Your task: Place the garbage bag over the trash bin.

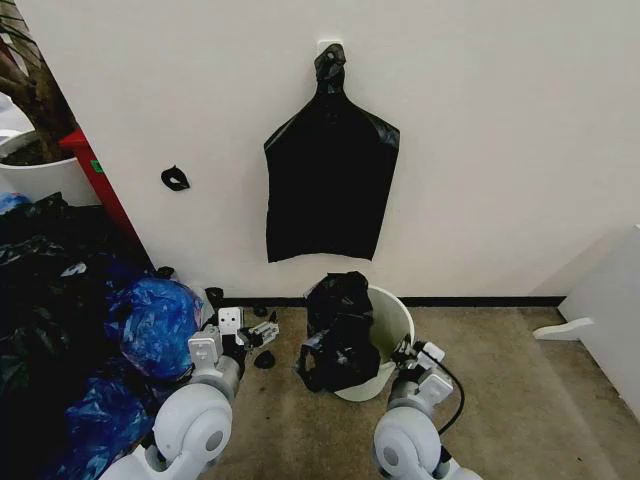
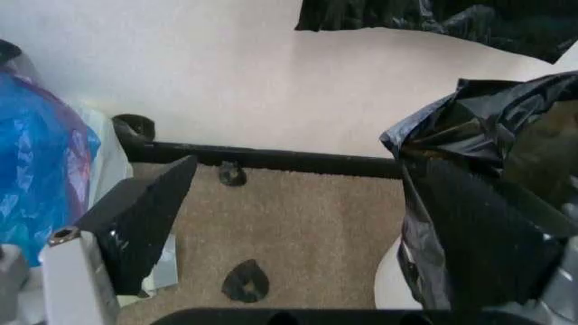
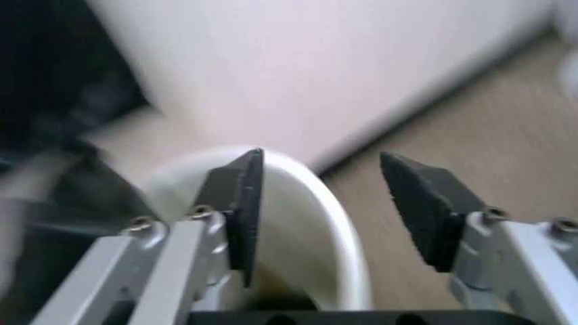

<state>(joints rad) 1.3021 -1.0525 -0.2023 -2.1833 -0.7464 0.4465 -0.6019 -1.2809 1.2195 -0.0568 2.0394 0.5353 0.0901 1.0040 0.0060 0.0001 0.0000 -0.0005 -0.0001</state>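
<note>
The white trash bin [image 1: 392,335] stands on the carpet by the wall. The crinkly black garbage bag [image 1: 338,330] hangs bunched over the bin's left rim and down its outer side. My left gripper [image 1: 260,335] is just left of the bag. In the left wrist view the left gripper [image 2: 316,230] is open, with one finger [image 2: 492,237] close against the garbage bag [image 2: 470,135] and bare carpet between the fingers. My right gripper [image 1: 418,352] is at the bin's right side. The right gripper [image 3: 329,210] is open and straddles the trash bin rim [image 3: 348,250].
A flat black bag bundle [image 1: 330,190] hangs on the wall above the bin. Blue bags [image 1: 155,320] and a heap of black bags lie at the left under a white plant pot [image 1: 40,178]. A black scrap [image 1: 265,360] lies on the carpet. White furniture [image 1: 610,300] stands at the right.
</note>
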